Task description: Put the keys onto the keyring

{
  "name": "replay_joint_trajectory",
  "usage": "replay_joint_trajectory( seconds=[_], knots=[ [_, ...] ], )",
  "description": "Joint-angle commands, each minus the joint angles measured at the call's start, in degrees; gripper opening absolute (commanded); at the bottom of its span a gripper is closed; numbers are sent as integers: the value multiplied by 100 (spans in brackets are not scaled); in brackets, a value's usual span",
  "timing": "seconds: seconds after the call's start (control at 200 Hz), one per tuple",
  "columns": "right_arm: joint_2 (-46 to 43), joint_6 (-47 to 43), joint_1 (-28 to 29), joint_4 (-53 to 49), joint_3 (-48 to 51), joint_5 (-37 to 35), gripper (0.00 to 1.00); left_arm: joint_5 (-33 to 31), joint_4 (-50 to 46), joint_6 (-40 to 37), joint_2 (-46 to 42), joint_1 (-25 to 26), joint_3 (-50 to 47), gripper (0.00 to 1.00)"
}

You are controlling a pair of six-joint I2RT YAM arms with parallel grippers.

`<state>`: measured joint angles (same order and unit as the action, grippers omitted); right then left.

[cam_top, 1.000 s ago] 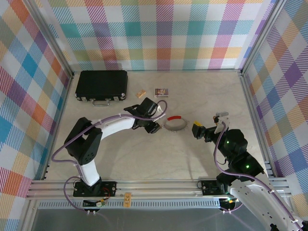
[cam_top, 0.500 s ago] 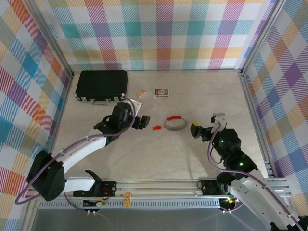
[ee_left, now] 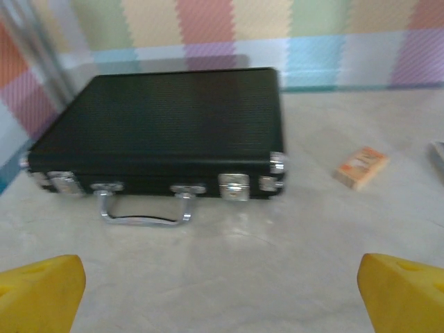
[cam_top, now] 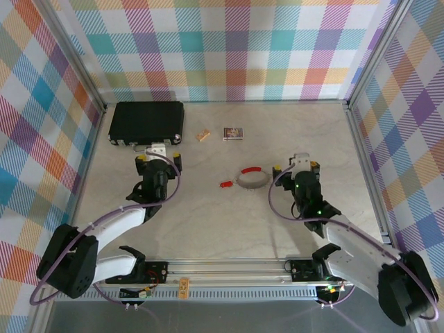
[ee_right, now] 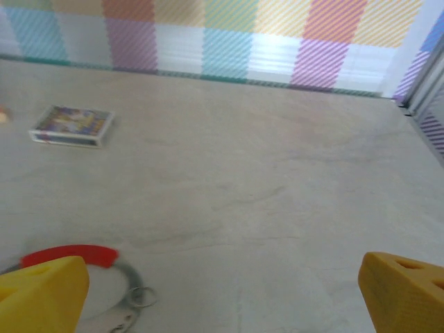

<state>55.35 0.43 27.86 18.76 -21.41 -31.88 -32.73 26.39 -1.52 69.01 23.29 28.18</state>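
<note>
The keys, seen here as one tiny red-headed piece with a thin metal end (cam_top: 225,184), lie flat on the pale marbled table (cam_top: 208,215), just beside the left rim of the keyring (cam_top: 252,180), a thin grey metal ring with a red arc-shaped sleeve along its far edge. Whether the metal end touches the ring is too small to tell, but it looks joined to it. The left gripper (cam_top: 159,155) hovers well apart from both, near the front of the black hard case with metal latches and a handle (cam_top: 146,123). In the left wrist view its yellow fingers (ee_left: 38,293) stand spread to the edges of the picture with nothing between them. The right gripper (cam_top: 297,164) sits just right of the ring, likewise spread wide and empty. The right wrist view shows the red sleeve of the ring (ee_right: 69,255) low on the left, beside one yellow finger (ee_right: 41,295), with the small printed card (ee_right: 73,125) farther off. By the look of it the joining step is done. The next move is only for both arms to draw back to rest, leaving the keys and the ring where they lie.
</note>
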Motion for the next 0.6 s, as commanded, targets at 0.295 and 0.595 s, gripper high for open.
replay_joint_trajectory(
  seconds=[0.295,0.595],
  knots=[
    [2505,-474,-1168,2363,-167,-50,99,168,2268,-144,1865,-1094,-500,100],
    [2914,-246,-2052,3153,29,1724,99,2164,2694,80,2078,-1821,-718,100]
  ],
)
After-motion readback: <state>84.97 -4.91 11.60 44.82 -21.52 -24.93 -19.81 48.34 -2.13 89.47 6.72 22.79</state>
